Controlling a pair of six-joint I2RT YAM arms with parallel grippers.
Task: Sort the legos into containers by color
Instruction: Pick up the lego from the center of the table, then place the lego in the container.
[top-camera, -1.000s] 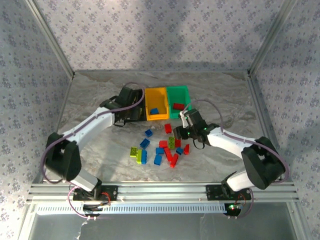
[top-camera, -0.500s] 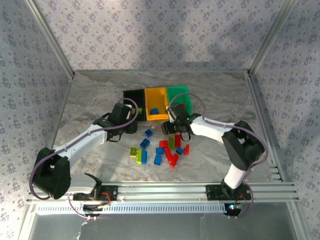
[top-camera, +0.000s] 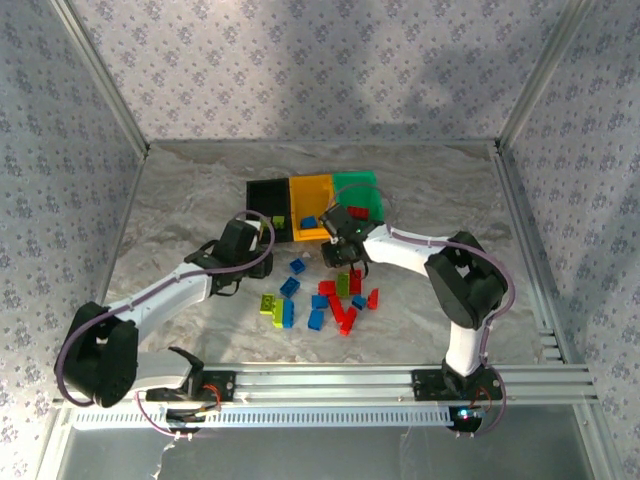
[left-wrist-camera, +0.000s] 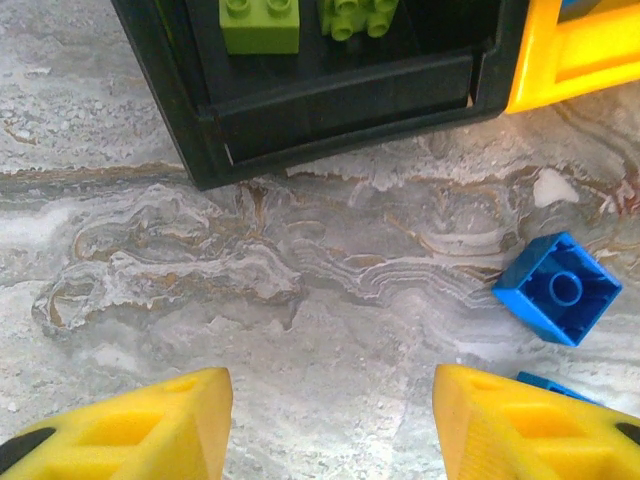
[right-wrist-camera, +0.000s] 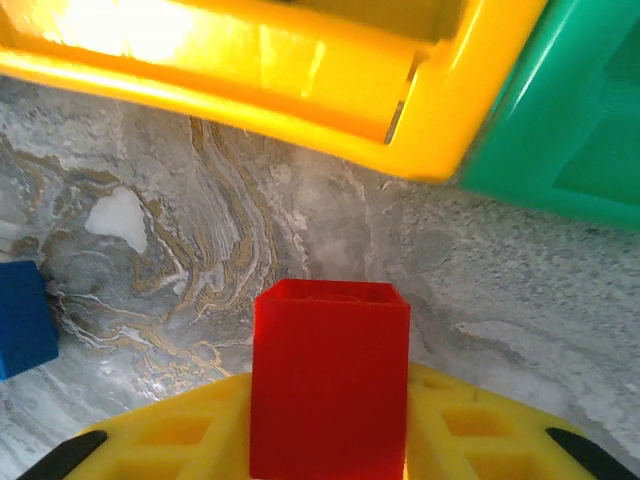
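**Right pincer.** The right pincer (right-wrist-camera: 330, 415) is pinching a red brick (right-wrist-camera: 330, 365). The brick is standing upright between the two yellow pads (right-wrist-camera: 200, 415), with a smooth side facing the wrist camera. Ahead of it, the orange-yellow bin (right-wrist-camera: 300, 80) and the green bin (right-wrist-camera: 560, 130) are sitting side by side, touching at their near corners. The brick is hanging just short of that junction, over bare tabletop (right-wrist-camera: 200, 230).

**Left pincer.** The left pincer (left-wrist-camera: 330, 440) is standing spread, with nothing between its pads. It is pointing at the near wall of the black bin (left-wrist-camera: 340, 100), which is holding two lime bricks (left-wrist-camera: 260, 22). A blue brick (left-wrist-camera: 557, 288) is lying on the tabletop ahead of the right-hand pad, apart from it.

**Remaining legos.** In the top view, the loose pile (top-camera: 325, 300) of red, blue and lime pieces is lying between the two arms — on the base side of the three bins and apart from them. One blue piece (top-camera: 309, 221) is resting inside the orange-yellow bin.
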